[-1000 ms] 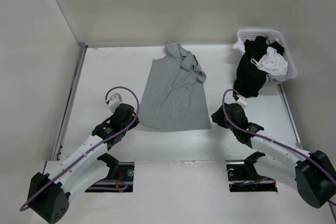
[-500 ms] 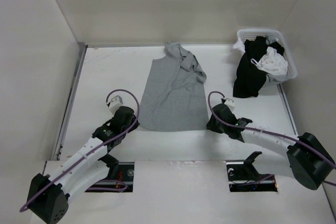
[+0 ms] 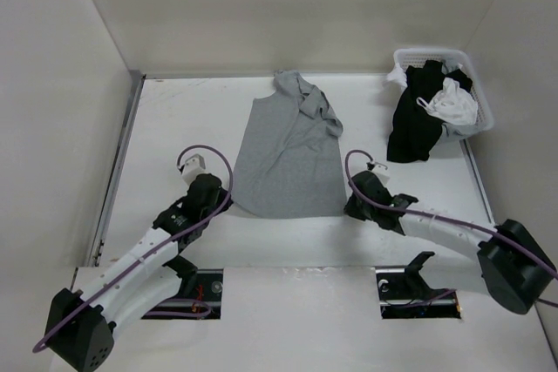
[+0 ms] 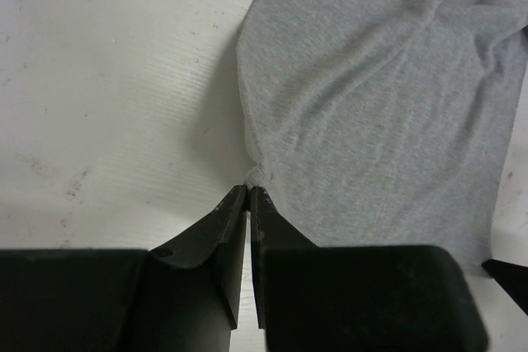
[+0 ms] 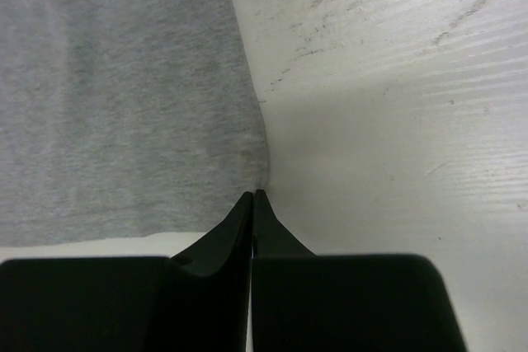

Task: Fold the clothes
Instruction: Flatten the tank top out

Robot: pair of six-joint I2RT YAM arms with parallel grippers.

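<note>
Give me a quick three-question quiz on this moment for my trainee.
1. True or false: the light heather-grey knit tank top lies inside the white plastic basket.
2. The jaws of the right gripper are: A wide open above the basket; B shut at the top's near hem corner; C gripping a shoulder strap.
3. What drapes over the basket's rim onto the white table?
Key: 1 false; 2 B; 3 a black garment.

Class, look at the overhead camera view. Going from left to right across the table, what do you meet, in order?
left gripper → grey tank top → right gripper → white basket
</note>
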